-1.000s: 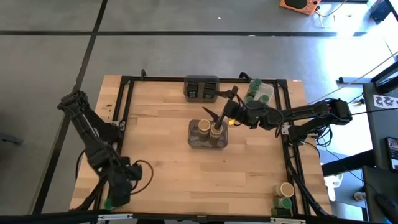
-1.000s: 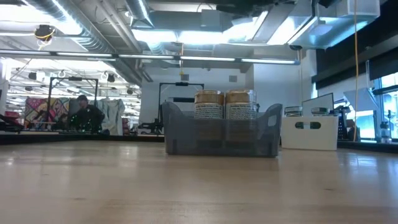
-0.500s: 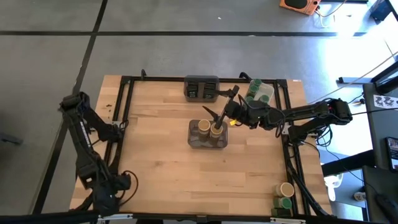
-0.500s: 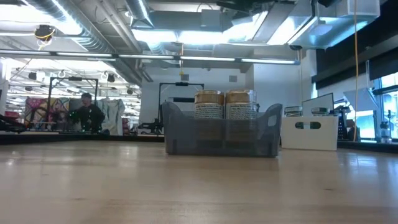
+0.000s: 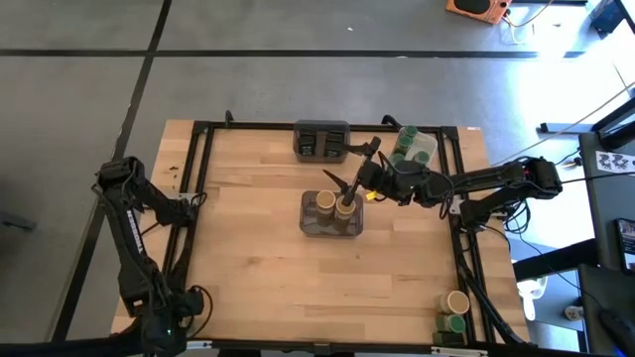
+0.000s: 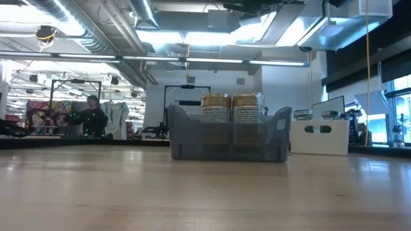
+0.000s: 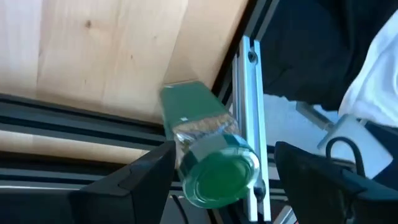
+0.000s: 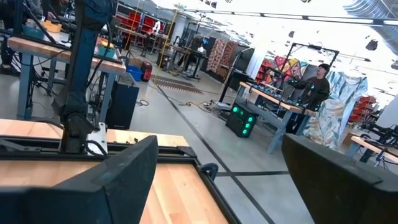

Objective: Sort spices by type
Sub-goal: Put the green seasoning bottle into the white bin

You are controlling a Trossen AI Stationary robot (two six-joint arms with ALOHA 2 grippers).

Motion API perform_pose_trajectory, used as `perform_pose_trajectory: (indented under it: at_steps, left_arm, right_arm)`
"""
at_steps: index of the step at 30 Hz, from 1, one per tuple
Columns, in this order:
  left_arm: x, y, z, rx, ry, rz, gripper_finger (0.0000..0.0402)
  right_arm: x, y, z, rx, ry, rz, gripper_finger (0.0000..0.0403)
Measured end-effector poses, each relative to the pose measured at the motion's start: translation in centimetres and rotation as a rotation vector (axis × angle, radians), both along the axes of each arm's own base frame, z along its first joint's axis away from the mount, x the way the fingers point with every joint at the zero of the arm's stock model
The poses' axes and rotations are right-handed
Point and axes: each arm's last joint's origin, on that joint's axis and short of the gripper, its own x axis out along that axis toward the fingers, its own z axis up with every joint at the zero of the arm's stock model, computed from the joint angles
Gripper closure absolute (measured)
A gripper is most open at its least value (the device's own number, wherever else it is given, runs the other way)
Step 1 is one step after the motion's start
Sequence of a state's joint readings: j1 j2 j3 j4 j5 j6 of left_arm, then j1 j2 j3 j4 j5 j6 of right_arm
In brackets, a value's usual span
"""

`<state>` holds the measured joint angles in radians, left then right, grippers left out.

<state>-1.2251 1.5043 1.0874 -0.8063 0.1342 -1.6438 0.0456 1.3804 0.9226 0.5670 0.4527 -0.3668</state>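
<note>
High view, nearest edge first: my left jaws hang past the near left corner of the surface [image 5: 268, 268], out over the black frame, and they are open around a green-lidded jar [image 7: 208, 155]. In the left wrist view that jar lies tilted between my fingers [image 7: 146, 183], its lid turned toward the camera, pressed close to one finger with the frame rail and floor beneath it. At the near right corner stand two more jars just beside each other, a tan-lidded jar [image 5: 455, 300] and a second green-lidded jar [image 5: 454, 322]. In the middle of the surface sits a grey bin [image 5: 332, 228] with two tan-lidded jars in it side by side, one [image 5: 324, 202] to the left and the other [image 5: 345, 207] to the right; the low view shows their lids rising above the bin wall. My right jaws hover over that bin, spread wide apart with nothing between them, one finger above the right-hand jar. Along the far edge, a dark bin of small tins [image 5: 322, 141] lies behind the grey bin, and to its right a white tray [image 5: 429, 151] carries several green-lidded jars [image 5: 405, 145]. Beyond the surface, a person [image 6: 94, 115] stands at a workbench in the room.
</note>
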Motion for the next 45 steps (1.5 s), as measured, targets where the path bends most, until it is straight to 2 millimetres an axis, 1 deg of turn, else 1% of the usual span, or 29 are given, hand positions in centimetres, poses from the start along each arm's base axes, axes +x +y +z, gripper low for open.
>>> perform_pose_trajectory:
  at_steps: [3, 7, 13, 15, 20, 24, 32, 36, 38, 45]
  left_arm:
    - [0.0, 0.1, 0.0, 0.014, 0.0, 0.033, 0.0132]
    - [-0.3, 0.2, -0.4, 0.032, -0.007, 0.035, 0.0132]
    - [-0.4, 0.4, -0.5, 0.045, -0.004, 0.014, 0.0132]
    - [-0.4, 0.5, -0.6, 0.059, -0.005, -0.025, 0.0132]
    - [-0.4, 1.7, -0.8, 0.16, 0.036, -0.04, 0.0132]
    - [0.2, 2.5, -0.8, 0.21, 0.056, -0.038, 0.0132]
    - [1.9, 3.1, -0.6, 0.192, 0.019, -0.059, 0.0132]
    - [2.3, 3.2, -0.5, 0.157, 0.064, -0.073, 0.0132]
    - [2.6, 3.0, -0.1, 0.114, 0.071, -0.082, 0.0132]
    - [3.4, 1.6, 2.4, -0.009, -0.013, -0.088, 0.0132]
  right_arm:
    - [0.0, 0.0, 0.0, 0.0, 0.002, 0.0, 0.0063]
    - [0.0, 0.0, 0.0, 0.002, 0.005, 0.0, 0.0063]
    - [0.0, 0.0, -0.1, 0.002, 0.011, -0.001, 0.0063]
    - [0.0, 0.0, -0.1, 0.002, 0.013, -0.001, 0.0063]
    - [0.0, 0.0, -0.1, 0.002, 0.014, -0.001, 0.0063]
    - [0.0, 0.0, -0.1, 0.002, 0.013, 0.0, 0.0063]
    - [0.0, 0.0, -0.1, 0.002, 0.009, 0.0, 0.0063]
    - [0.0, 0.0, -0.1, 0.002, 0.009, 0.0, 0.0063]
    - [0.0, 0.0, -0.1, 0.002, 0.008, 0.0, 0.0063]
    - [0.0, 0.0, -0.1, 0.002, 0.009, -0.001, 0.0063]
